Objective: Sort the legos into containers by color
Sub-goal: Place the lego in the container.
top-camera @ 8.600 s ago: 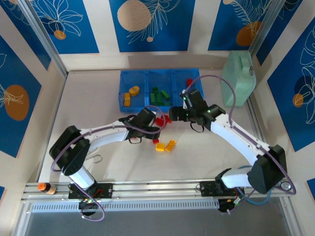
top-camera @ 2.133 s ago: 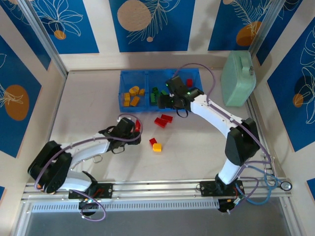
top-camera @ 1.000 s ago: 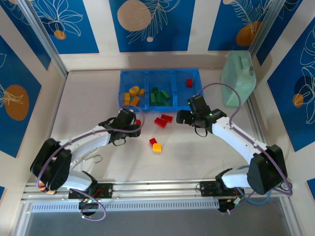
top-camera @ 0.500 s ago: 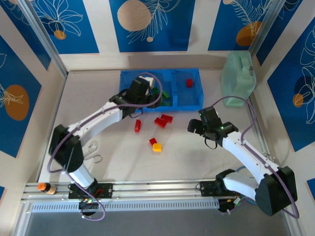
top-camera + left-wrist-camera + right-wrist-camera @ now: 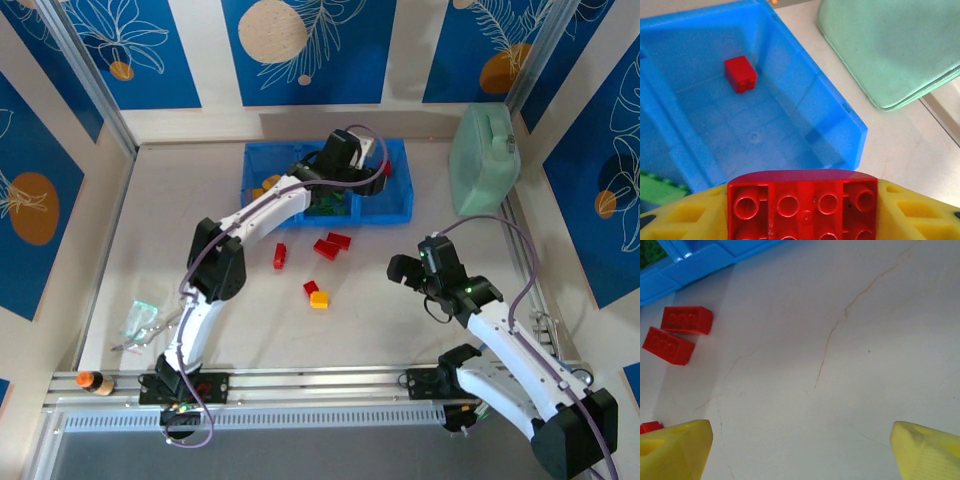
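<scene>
The blue tray (image 5: 400, 212) stands at the back, with yellow-orange legos (image 5: 268, 186) in its left compartment and green legos (image 5: 326, 206) in the middle one. My left gripper (image 5: 355, 170) hangs over the tray, shut on a red lego (image 5: 802, 205) held between its yellow fingers (image 5: 680, 220). Below it, a small red lego (image 5: 740, 73) lies in the right compartment (image 5: 785, 125). On the table lie two red legos (image 5: 687, 320) side by side, another red one (image 5: 280, 256), and a red (image 5: 311, 287) and a yellow-orange lego (image 5: 319, 299). My right gripper (image 5: 405, 268) is open above bare table.
A pale mint-green case (image 5: 485, 160) stands right of the tray, close to its right wall. A clear plastic wrapper (image 5: 140, 320) lies at the near left, and an orange-capped object (image 5: 88, 381) on the front rail. Walls close in the table on three sides.
My left arm has swung from the table's middle up over the tray, ending above the right compartment. My right arm has pulled back from the tray toward the near right, jaws still open.
</scene>
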